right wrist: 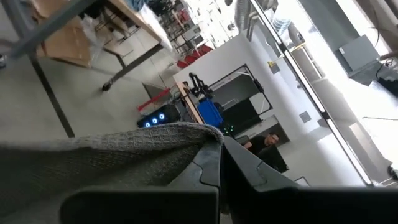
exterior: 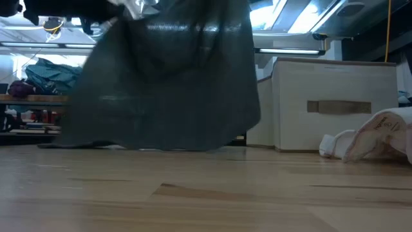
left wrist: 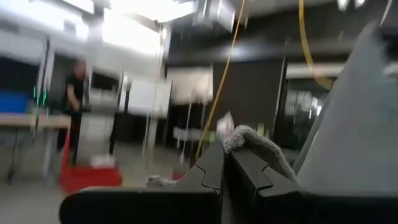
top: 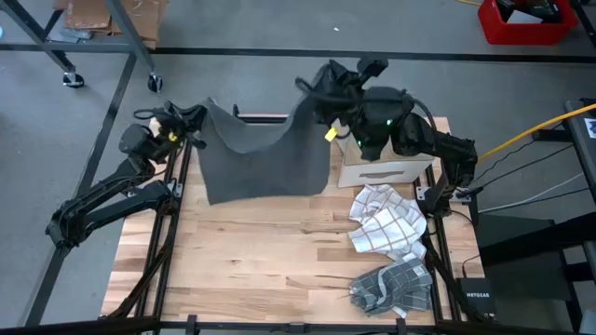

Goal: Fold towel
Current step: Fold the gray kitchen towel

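The grey towel [top: 265,154] hangs between the left gripper [top: 197,119] and right gripper [top: 312,98], each apparently pinching a top corner.

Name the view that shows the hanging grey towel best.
The high view: the grey towel shows whole, strung between the left gripper and right gripper. The low view shows its hanging drape with the lower edge just above the table; each wrist view shows only a pinched corner.
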